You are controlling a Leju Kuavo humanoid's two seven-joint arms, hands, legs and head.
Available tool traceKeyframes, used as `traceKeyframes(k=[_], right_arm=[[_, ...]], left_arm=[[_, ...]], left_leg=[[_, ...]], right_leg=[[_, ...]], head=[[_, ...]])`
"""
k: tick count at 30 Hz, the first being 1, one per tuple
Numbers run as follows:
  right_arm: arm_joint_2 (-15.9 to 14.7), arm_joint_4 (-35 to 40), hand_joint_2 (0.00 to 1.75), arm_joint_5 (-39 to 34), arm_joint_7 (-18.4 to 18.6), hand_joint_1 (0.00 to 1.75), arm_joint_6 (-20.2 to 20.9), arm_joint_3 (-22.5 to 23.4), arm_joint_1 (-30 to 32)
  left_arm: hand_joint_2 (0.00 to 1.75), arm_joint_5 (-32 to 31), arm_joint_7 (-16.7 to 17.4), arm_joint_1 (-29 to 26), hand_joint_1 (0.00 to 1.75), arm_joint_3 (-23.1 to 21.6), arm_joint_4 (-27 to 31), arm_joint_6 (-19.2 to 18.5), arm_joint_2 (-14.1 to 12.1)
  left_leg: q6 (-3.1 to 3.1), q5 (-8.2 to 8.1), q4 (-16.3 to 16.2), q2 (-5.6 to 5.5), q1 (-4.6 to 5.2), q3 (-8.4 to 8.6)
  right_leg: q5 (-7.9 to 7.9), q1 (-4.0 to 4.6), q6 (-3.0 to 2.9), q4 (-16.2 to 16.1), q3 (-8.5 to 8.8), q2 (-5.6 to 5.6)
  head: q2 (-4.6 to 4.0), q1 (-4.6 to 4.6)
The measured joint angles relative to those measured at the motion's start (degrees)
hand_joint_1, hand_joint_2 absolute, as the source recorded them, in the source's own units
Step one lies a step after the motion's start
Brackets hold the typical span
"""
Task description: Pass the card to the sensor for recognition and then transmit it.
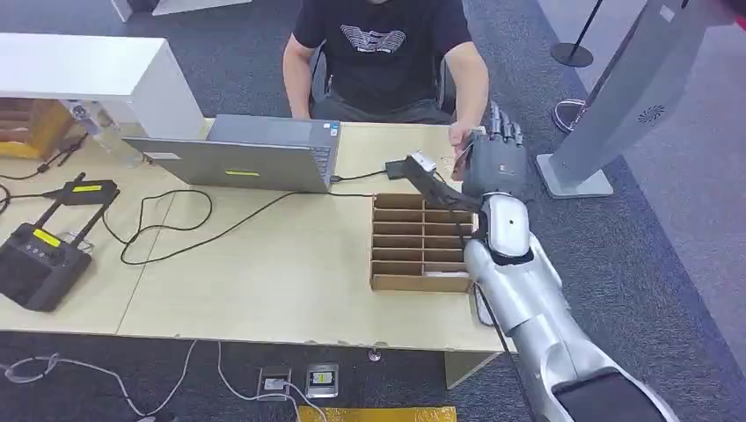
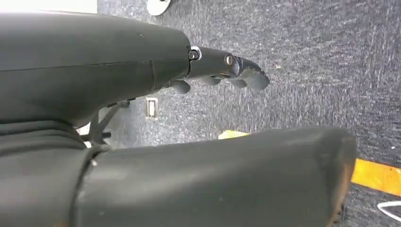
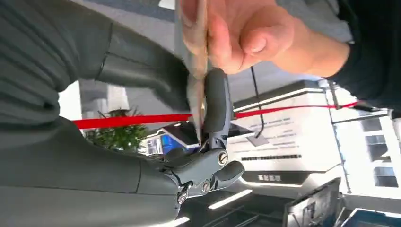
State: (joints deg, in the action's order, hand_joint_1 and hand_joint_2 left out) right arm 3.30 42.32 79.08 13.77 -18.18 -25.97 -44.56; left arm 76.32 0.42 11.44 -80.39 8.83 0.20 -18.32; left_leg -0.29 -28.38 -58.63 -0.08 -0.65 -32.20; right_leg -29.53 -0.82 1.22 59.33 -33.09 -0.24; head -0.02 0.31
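Note:
My right hand [image 1: 495, 158] is raised at the far right edge of the table, just past the sensor [image 1: 422, 165], a small black box cabled to the laptop. In the right wrist view my hand [image 3: 208, 118] pinches a thin tan card [image 3: 196, 90], seen edge-on, between the thumb and a finger. A person's hand [image 3: 246, 33] grips the other end of the same card. That person's hand [image 1: 460, 134] meets mine across the table. My left hand [image 2: 222, 71] hangs over the carpet, holding nothing, fingers loosely apart.
A cardboard card organizer [image 1: 420, 280] with several slots lies right by my right forearm. A laptop [image 1: 251, 154], cables and a black controller [image 1: 35, 259] lie to the left. The person [image 1: 378, 53] sits behind the table. A grey kiosk stand [image 1: 616, 105] is at the right.

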Motion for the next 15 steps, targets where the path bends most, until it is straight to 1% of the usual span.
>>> traceKeyframes(k=[4, 10, 15], right_arm=[[-0.48, -1.38, 0.0, 0.68, -0.37, 0.0, -0.5, 0.35, 0.0], [-1.16, -2.97, 0.0, 3.15, -1.64, 0.0, -3.06, 1.44, -0.67], [-3.17, -3.28, 0.0, 5.03, -3.76, 0.0, -3.06, 2.75, -3.37]], left_arm=[[0.0, 0.52, 0.0, 0.01, 0.0, -0.13, 0.0, 0.22, -0.09], [0.0, 1.9, -0.13, 0.0, 0.0, -0.13, 0.0, 0.94, -0.02], [0.0, 3.74, -0.68, 0.0, 0.0, -0.13, 0.0, 1.84, 0.5]], left_leg=[[0.0, 0.0, 0.0, 0.01, 0.0, 0.01], [0.0, 0.0, -0.01, 0.01, 0.0, 0.02], [0.0, 0.0, -0.02, 0.01, 0.01, 0.02]], right_leg=[[0.0, 0.0, 0.0, 0.0, 0.0, 0.02], [0.0, 0.0, 0.0, 0.0, 0.0, 0.03], [0.02, -0.01, 0.0, -0.01, 0.01, 0.02]], head=[[0.0, 0.0], [0.0, 0.0], [0.0, 0.02]])
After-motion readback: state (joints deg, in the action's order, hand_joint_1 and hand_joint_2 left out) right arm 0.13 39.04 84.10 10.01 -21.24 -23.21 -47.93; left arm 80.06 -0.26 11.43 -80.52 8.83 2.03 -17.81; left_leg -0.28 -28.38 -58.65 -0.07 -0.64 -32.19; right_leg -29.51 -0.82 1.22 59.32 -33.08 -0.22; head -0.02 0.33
